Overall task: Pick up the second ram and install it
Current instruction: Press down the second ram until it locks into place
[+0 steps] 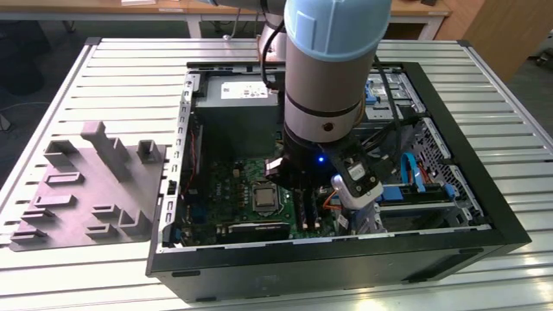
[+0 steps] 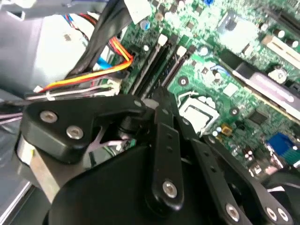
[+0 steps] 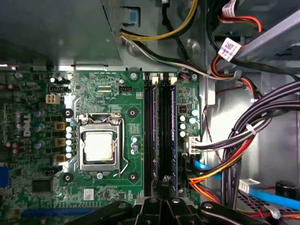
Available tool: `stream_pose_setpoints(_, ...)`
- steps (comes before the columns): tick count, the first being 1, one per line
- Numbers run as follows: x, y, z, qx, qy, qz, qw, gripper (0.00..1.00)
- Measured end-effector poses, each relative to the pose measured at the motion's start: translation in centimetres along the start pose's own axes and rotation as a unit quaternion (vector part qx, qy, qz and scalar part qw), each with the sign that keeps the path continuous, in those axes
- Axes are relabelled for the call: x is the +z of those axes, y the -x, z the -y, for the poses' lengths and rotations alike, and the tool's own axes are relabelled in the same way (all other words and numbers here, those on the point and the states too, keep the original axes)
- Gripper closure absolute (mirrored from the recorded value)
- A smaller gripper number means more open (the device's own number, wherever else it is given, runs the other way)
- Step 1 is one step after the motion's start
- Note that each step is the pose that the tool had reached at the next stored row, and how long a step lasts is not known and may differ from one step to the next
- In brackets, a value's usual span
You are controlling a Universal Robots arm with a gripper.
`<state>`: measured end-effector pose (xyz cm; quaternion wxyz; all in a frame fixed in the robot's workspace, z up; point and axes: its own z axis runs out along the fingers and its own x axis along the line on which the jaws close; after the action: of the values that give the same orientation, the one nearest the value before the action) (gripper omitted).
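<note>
My gripper point(image 1: 298, 189) is down inside the open computer case, just above the long black memory slots point(image 3: 157, 131) of the green motherboard point(image 1: 237, 188). Its black linkage point(image 2: 164, 154) covers the near end of those slots in both wrist views, and its tip point(image 3: 164, 186) sits over the middle slot. A thin blue strip point(image 3: 174, 136) stands on edge in the outermost slot, beside the cable side. Whether this strip is the second ram, I cannot tell. Nothing is between the gripper's tips.
The processor socket point(image 3: 99, 147) lies beside the slots. Cable bundles point(image 3: 234, 154) and blue drive brackets point(image 1: 415, 188) crowd the other side. The grey power supply point(image 1: 237, 97) fills the case's far end. A grey fixture plate point(image 1: 87, 188) lies on the slatted table point(image 1: 484, 71) at the exterior view's left.
</note>
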<state>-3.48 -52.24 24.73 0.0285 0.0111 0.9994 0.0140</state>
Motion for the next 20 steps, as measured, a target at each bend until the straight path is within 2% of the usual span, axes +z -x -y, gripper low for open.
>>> stream_pose_setpoints(5,-0.02,0.00,-0.14,0.000,-0.0001,-0.0001,1.0000,0.89)
stream_pose_setpoints(15,0.06,-0.05,-2.25,0.000,-0.0001,0.0000,1.0000,0.89)
stream_pose_setpoints(20,-0.25,-0.04,-2.45,0.000,-0.0001,-0.0001,1.0000,0.89)
